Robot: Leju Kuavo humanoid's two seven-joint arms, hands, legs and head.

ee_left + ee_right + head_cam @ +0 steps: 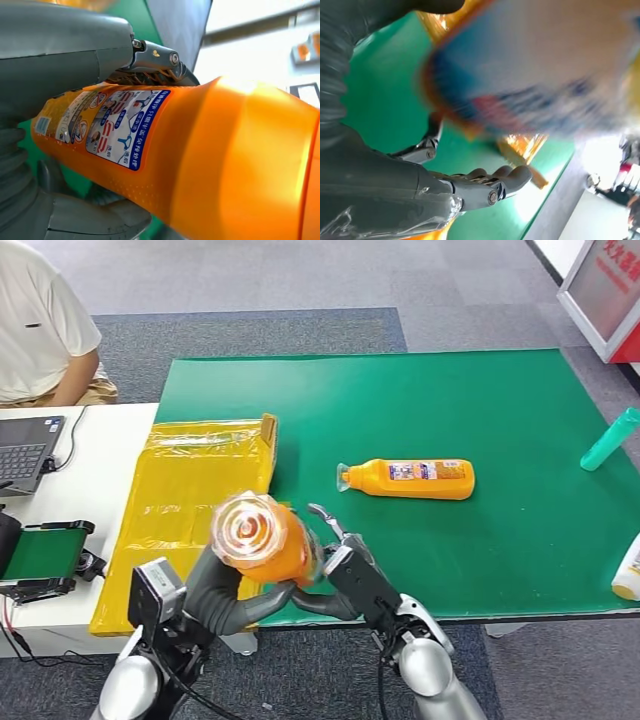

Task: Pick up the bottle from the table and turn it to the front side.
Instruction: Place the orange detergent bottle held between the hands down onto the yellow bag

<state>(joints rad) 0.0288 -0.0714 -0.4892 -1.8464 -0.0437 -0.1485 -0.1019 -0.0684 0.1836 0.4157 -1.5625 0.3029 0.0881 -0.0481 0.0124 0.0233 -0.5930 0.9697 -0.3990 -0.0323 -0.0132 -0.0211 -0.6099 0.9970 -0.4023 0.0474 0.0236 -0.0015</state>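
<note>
My left hand (pixel 219 595) grips an orange bottle (pixel 264 540) above the table's front edge, its clear cap turned towards my head. In the left wrist view the bottle (pixel 211 150) lies across the left hand (pixel 56 55), blue-and-white label showing, with thumb and fingers on either side of it. My right hand (pixel 351 565) is just right of the bottle with its fingers spread. In the right wrist view the fingers (pixel 508 177) stretch out beside the blurred bottle (pixel 546 65); I cannot tell whether they touch it.
A second orange bottle (pixel 411 478) lies on the green mat (pixel 490 400). A teal bottle (pixel 610 440) and a white bottle (pixel 628 570) sit at the right edge. A yellow bag (pixel 189 490) lies left. A person (pixel 38 330), laptop (pixel 26 445) and small conveyor (pixel 41 555) are at the left.
</note>
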